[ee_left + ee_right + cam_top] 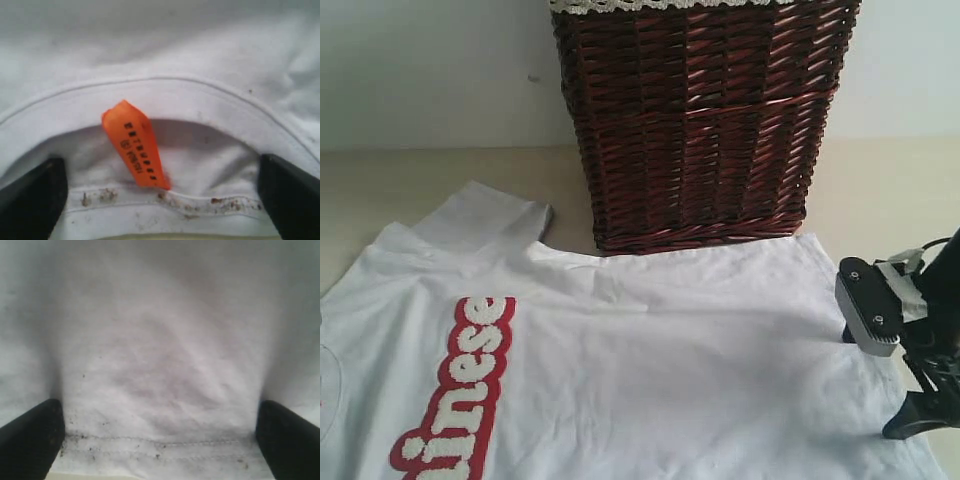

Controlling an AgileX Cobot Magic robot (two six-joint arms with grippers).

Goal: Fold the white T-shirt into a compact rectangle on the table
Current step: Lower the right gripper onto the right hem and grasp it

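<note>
The white T-shirt (650,380) lies spread flat on the table (410,185), its red-outlined letters (470,380) at the lower left. My right gripper (895,365) stands open at the shirt's right hem. In the right wrist view its fingers (30,435) straddle the stitched hem of the shirt (160,340), and the right gripper (160,440) holds nothing. The left gripper (160,200) is open over the collar of the shirt (165,50), one finger on each side, with the orange neck tag (135,145) between them. The exterior view does not show the left gripper.
A tall dark brown wicker basket (700,120) stands on the table right behind the shirt's far edge. One sleeve (485,215) lies spread to the left of the basket. Bare table (880,190) shows to the right of the basket.
</note>
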